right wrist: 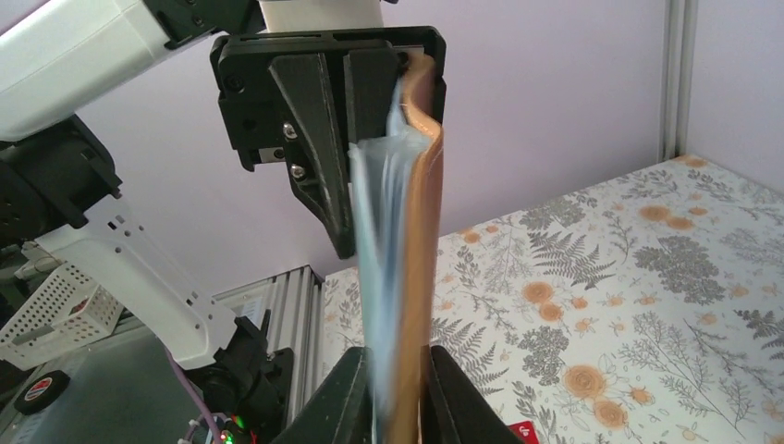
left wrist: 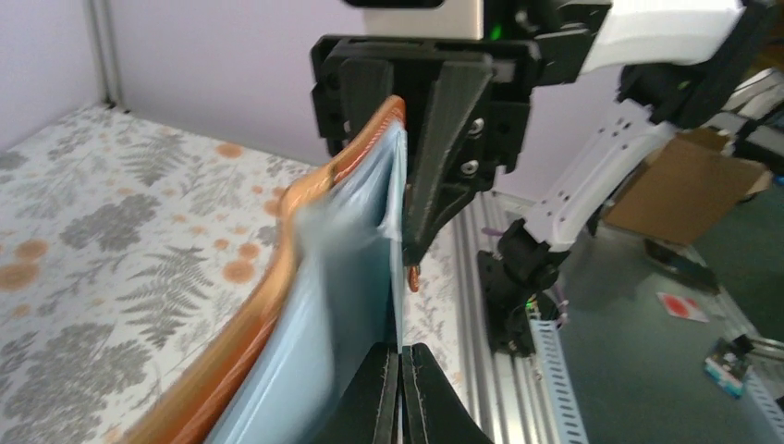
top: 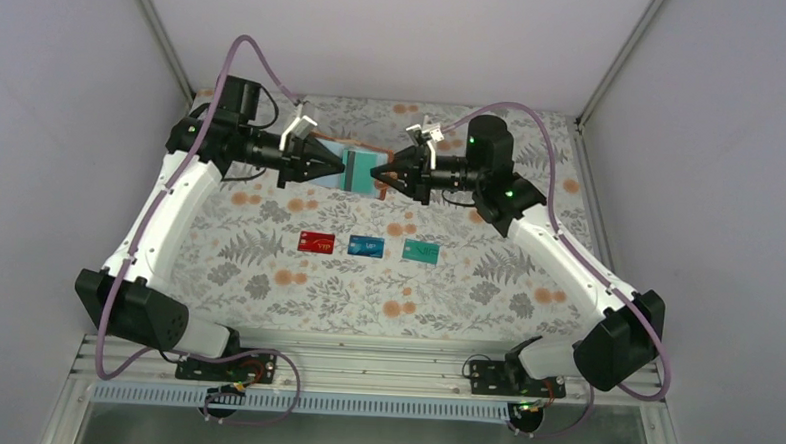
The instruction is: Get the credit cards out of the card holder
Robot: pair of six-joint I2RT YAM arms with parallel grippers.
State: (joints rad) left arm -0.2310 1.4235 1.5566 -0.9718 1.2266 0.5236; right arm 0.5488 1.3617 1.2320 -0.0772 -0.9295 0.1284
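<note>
Floral tablecloth point(top: 267, 267) is lying flat, and a cardboard box point(left wrist: 684, 190) and white perforated basket point(right wrist: 51, 314) are sitting off past its edge.

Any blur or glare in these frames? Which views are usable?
Left wrist: card holder badly smeared, edges lost. Right wrist: it is streaked there too, while the table stays sharp. Top external: crisp, even light, no glare.
</note>
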